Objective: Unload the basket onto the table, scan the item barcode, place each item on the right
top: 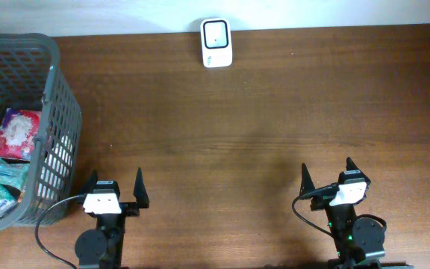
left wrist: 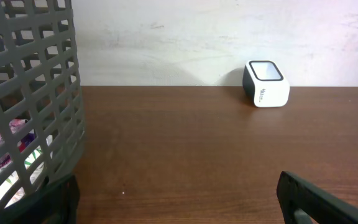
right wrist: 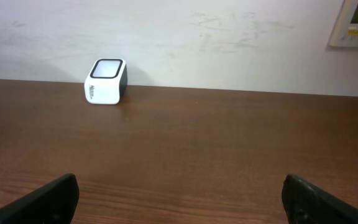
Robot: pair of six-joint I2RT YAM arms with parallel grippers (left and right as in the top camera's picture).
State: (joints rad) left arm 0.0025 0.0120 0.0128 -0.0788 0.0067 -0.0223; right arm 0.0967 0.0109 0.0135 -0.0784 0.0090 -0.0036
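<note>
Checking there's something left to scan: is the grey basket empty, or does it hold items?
Not empty. The grey basket holds several packets, seen from overhead; the left wrist view also shows them through the mesh wall.

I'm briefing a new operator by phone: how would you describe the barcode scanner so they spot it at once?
On the brown wooden table, look along the far edge by the pale wall, roughly midway. There stands the scanner, a small white box with a dark-rimmed window on top. It stands alone; the grey mesh basket of packets sits away at the left edge.
</note>
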